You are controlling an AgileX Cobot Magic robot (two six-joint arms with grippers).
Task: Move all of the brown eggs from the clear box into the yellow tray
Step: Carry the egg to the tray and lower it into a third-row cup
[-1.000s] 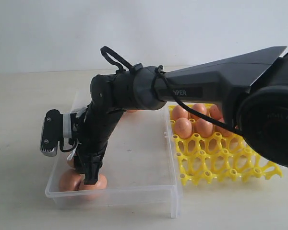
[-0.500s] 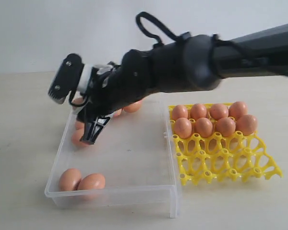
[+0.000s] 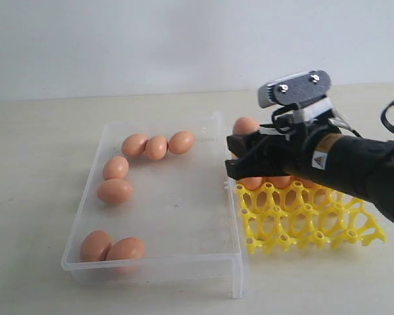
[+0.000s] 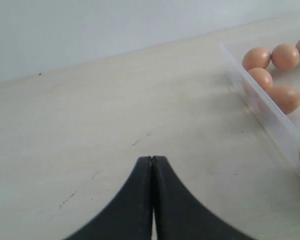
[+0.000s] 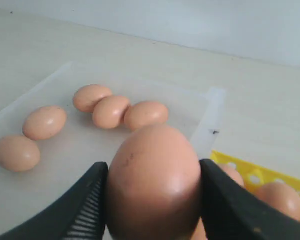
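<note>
The right arm (image 3: 361,170) reaches in low and nearly level from the right of the exterior view, its right gripper (image 3: 238,156) above the edge of the yellow tray (image 3: 302,230) nearest the clear box (image 3: 151,266). Its jaws are clamped on the sides of one brown egg (image 5: 154,182), upright between the fingers (image 5: 85,200). Seven more brown eggs (image 3: 115,191) lie in the box. The left gripper (image 4: 152,162) hangs over bare table (image 4: 65,125) beside the box, jaws pressed together

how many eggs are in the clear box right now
7 eggs: three in a row by the far wall, two along the left wall, two in the near left corner. The box shows fully; none look hidden.
</note>
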